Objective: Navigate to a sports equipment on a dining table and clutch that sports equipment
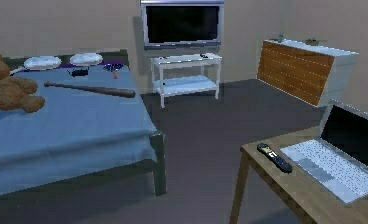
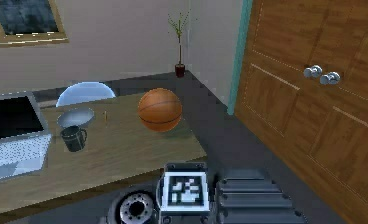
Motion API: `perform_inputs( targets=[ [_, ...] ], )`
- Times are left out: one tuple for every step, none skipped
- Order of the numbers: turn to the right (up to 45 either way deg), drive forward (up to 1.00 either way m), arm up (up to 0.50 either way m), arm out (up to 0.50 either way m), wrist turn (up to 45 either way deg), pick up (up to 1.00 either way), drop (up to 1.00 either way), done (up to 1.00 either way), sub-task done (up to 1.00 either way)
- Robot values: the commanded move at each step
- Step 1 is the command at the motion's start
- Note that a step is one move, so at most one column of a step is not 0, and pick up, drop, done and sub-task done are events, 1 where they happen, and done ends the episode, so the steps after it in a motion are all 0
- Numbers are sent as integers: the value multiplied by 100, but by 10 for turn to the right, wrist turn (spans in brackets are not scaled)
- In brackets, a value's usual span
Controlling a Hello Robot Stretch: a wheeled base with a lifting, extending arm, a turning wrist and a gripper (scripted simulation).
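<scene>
An orange basketball (image 2: 160, 109) rests on a wooden dining table (image 2: 112, 165) in the arm side view, near the table's right end. The same table (image 1: 277, 190) shows at the forward view's lower right corner. A white marker square (image 2: 187, 192) sits at the arm side view's bottom edge, below the ball. Right of it is the gripper's dark body (image 2: 138, 209). Its far end is hard to make out, so I cannot tell whether it holds anything.
On the table are a laptop (image 2: 14, 135), a dark mug (image 2: 73, 134) and a remote (image 1: 274, 157). A blue chair (image 2: 85, 94) stands behind it. A bed (image 1: 72, 130) carries a baseball bat (image 1: 92, 89) and a teddy bear (image 1: 10, 88). Wooden doors (image 2: 312, 100) stand at the right.
</scene>
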Motion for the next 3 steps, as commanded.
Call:
perform_inputs(
  targets=[
    [0,0,0,50,0,0,0,0,0],
    [0,0,0,0,450,0,0,0,0],
    [0,0,0,0,450,0,0,0,0]
  ],
)
